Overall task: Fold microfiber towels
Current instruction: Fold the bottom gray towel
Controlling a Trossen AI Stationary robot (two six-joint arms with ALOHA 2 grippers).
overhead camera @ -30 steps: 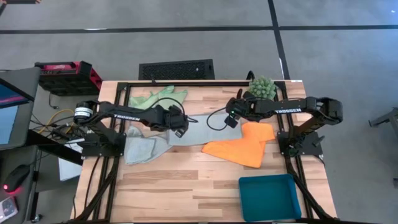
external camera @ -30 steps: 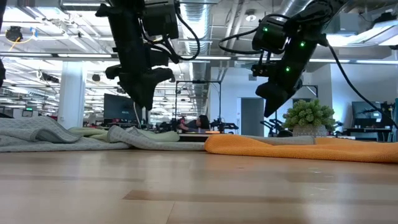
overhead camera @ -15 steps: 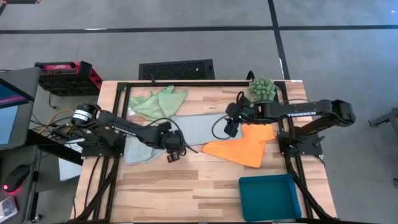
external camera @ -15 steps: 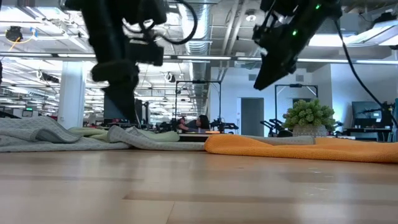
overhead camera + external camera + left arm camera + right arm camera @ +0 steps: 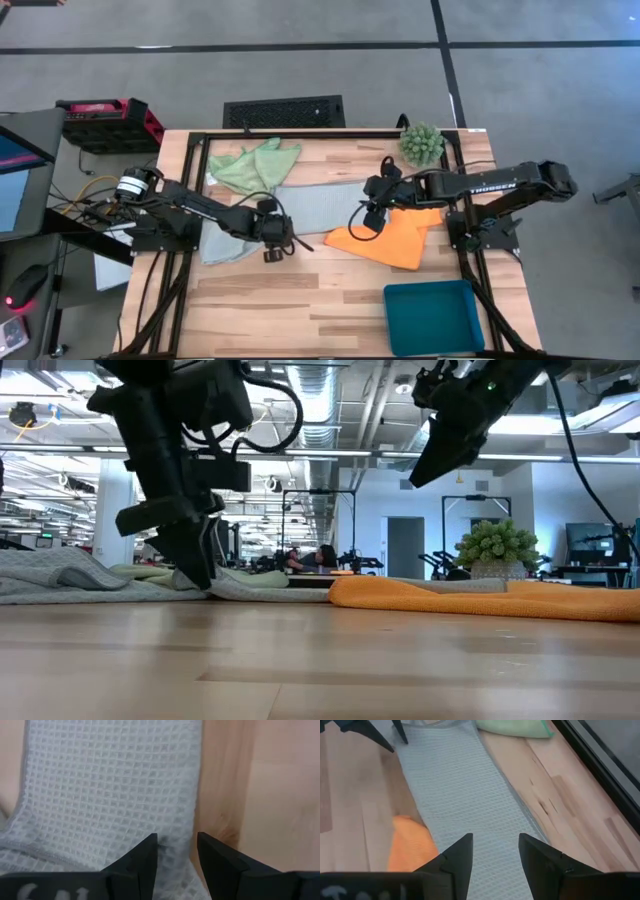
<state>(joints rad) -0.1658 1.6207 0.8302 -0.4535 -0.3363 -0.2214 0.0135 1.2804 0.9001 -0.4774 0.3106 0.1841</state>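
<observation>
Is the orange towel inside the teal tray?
No, the orange towel lies on the table, apart from the tray.

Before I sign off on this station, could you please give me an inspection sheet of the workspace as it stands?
Surface: wooden table, bare at the near side.
Job's things: pale grey towel spread flat; orange towel, green towel and blue-grey towel lie rumpled.
Clutter: teal tray; spiky plant.
Grippers: left gripper open at the grey towel's edge; right gripper open above it.
Cables: black loops at both wrists.
Surroundings: red case on the floor.
</observation>
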